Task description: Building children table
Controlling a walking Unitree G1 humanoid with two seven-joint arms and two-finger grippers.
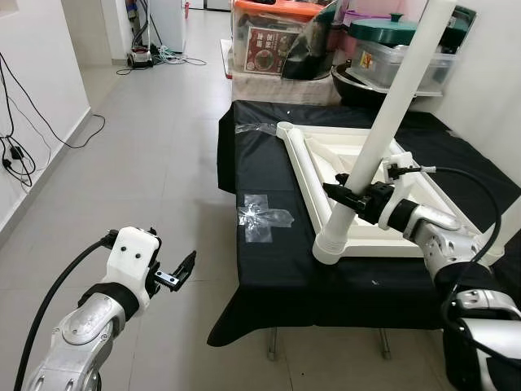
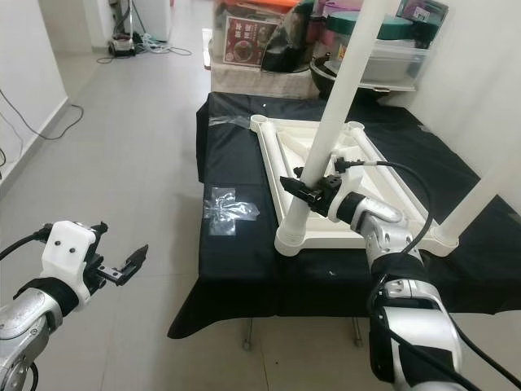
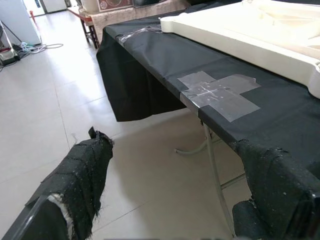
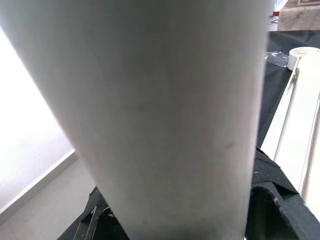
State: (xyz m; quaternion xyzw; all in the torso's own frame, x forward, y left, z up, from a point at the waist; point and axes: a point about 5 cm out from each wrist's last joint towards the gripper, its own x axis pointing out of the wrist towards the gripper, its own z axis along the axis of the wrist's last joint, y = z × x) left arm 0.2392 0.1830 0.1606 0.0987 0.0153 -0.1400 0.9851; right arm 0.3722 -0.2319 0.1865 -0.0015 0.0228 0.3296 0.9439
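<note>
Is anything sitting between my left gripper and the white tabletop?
Nothing visible. The left gripper hangs open over the floor beside the black-draped table; between it and the upturned white plastic tabletop there is bare cloth and a clear tape patch.

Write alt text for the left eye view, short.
The right gripper clamps a white table leg standing tilted in a corner socket of the upturned white tabletop on a black-draped table. The left gripper hovers open over the tiled floor, beside the table.
</note>
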